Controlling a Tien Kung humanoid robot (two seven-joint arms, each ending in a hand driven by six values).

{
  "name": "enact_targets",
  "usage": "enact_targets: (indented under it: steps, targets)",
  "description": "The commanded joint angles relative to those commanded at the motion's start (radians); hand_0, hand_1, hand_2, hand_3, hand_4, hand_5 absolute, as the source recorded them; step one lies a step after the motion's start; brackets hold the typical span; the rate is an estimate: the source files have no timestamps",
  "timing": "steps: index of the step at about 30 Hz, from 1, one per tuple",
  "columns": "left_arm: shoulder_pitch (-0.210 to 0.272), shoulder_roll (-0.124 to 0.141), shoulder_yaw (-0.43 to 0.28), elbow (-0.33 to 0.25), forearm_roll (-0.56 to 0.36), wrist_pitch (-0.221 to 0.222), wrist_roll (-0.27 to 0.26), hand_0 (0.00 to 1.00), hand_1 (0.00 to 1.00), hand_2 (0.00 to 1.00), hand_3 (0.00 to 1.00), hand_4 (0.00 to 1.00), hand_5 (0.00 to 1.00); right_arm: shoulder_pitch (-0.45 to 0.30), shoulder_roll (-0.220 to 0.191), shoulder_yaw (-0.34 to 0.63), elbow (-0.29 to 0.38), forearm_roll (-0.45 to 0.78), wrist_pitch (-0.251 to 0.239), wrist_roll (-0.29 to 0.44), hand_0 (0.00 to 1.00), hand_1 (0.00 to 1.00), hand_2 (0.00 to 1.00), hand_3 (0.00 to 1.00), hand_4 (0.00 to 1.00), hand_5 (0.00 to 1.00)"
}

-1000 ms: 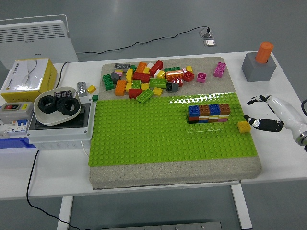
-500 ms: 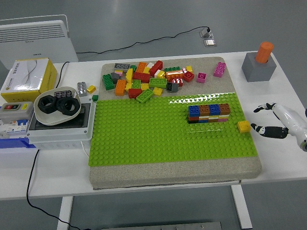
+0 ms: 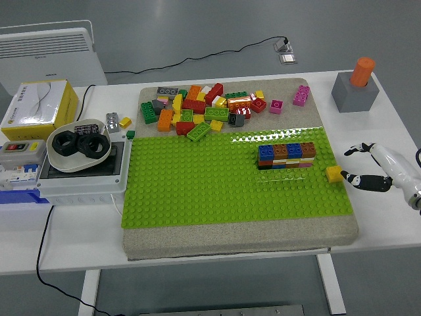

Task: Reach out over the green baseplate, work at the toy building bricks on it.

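The green baseplate (image 3: 223,181) lies on a grey mat in the middle of the table. A short wall of blue, brown and mixed bricks (image 3: 286,156) stands on its right part. A loose yellow brick (image 3: 334,174) sits at the baseplate's right edge. My right hand (image 3: 358,164) is just right of that brick, low over the table, fingers spread and holding nothing. A pile of loose bricks (image 3: 204,108) lies on the mat behind the baseplate. My left arm is out of view.
A grey block with an orange cylinder (image 3: 355,85) stands at the back right. A grey box carrying a white bowl of black rings (image 3: 79,146) is at the left, with a yellow carton (image 3: 36,105) behind it. A cable runs along the back.
My right hand drew back to the right away from the yellow brick, then came slightly back toward it. The yellow brick stays at the baseplate's edge.
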Motion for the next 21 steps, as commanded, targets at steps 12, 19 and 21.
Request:
enact_targets:
  steps: [12, 19, 21]
  targets:
    - [-0.002, 0.001, -0.001, 0.000, 0.003, 0.001, 0.000, 0.621, 0.494, 0.605, 0.731, 0.998, 0.998, 0.013, -0.017, -0.013, 0.008, -0.029, 0.049, -0.029, 0.852, 0.820, 0.818, 0.678, 0.725, 0.245]
    - [-0.004, 0.001, -0.004, 0.000, 0.007, 0.000, 0.000, 0.621, 0.494, 0.607, 0.731, 0.998, 0.998, 0.022, -0.029, -0.021, 0.010, -0.034, 0.068, -0.040, 0.852, 0.819, 0.819, 0.681, 0.718, 0.233]
    - [-0.003, 0.001, -0.004, 0.000, 0.007, 0.001, 0.000, 0.621, 0.496, 0.608, 0.732, 0.998, 0.998, 0.022, -0.033, -0.020, 0.012, -0.035, 0.073, -0.043, 0.853, 0.821, 0.820, 0.683, 0.719, 0.228]
